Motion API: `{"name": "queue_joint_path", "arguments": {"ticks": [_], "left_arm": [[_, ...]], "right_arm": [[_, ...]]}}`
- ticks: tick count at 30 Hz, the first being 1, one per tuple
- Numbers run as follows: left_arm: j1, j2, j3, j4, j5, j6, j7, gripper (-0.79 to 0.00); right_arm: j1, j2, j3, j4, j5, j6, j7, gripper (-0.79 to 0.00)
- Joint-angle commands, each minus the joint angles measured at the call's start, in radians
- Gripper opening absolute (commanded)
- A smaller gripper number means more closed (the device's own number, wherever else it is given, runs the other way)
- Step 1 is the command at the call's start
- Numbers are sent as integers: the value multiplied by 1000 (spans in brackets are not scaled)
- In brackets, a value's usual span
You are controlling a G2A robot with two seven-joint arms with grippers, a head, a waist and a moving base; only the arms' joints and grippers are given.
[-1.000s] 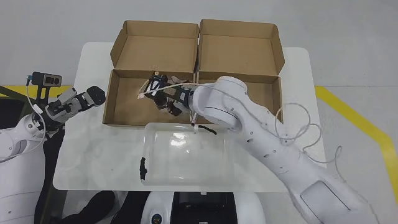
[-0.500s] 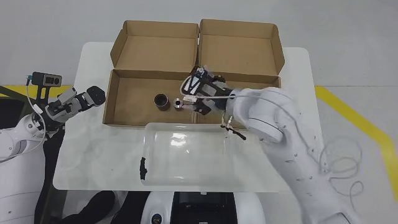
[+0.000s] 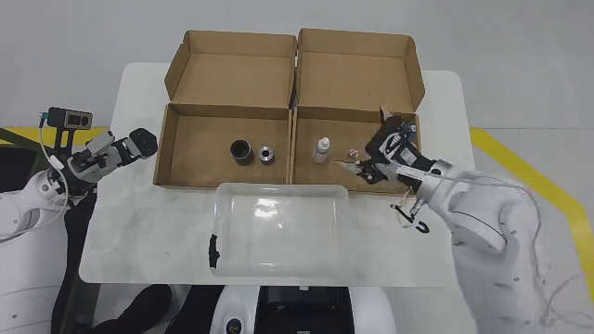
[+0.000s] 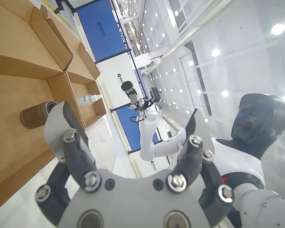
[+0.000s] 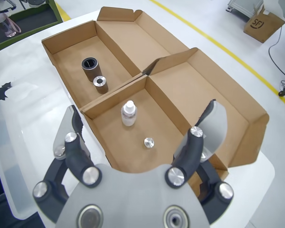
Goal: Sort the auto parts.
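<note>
The right gripper (image 5: 142, 112), jaws spread and empty, has swung from the left box (image 5: 68, 56) to the right box (image 5: 238, 119), above a small metal knob (image 5: 149, 142). A white bottle (image 5: 129, 116) stands beyond. The left gripper (image 4: 129, 111) stays spread beside the table.

1. The right gripper (image 5: 142, 106) hangs over the nearer cardboard box (image 5: 114, 141), its fingers spread wide with nothing between them
2. In that box a white bottle (image 5: 129, 115) stands upright, with a small silver round part (image 5: 149, 142) lying near it
3. The farther cardboard box (image 5: 71, 60) holds a dark cylinder (image 5: 90, 68) standing upright, and a smaller metal sleeve (image 5: 100, 84) stands just beside it
4. A clear plastic tub (image 5: 9, 157) sits on the white table (image 5: 33, 72) beside the boxes
</note>
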Motion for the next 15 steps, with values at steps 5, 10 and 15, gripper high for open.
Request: {"name": "queue_joint_path", "arguments": {"ticks": [5, 10, 15], "left_arm": [[0, 0, 0, 0, 0, 0, 0, 0], [0, 0, 0, 0, 0, 0, 0, 0], [0, 0, 0, 0, 0, 0, 0, 0]], "right_arm": [[-133, 18, 147, -65, 2, -33, -100, 0], [-224, 29, 246, -112, 6, -47, -166, 0], [-286, 38, 335, -140, 21, -61, -215, 0]]}}
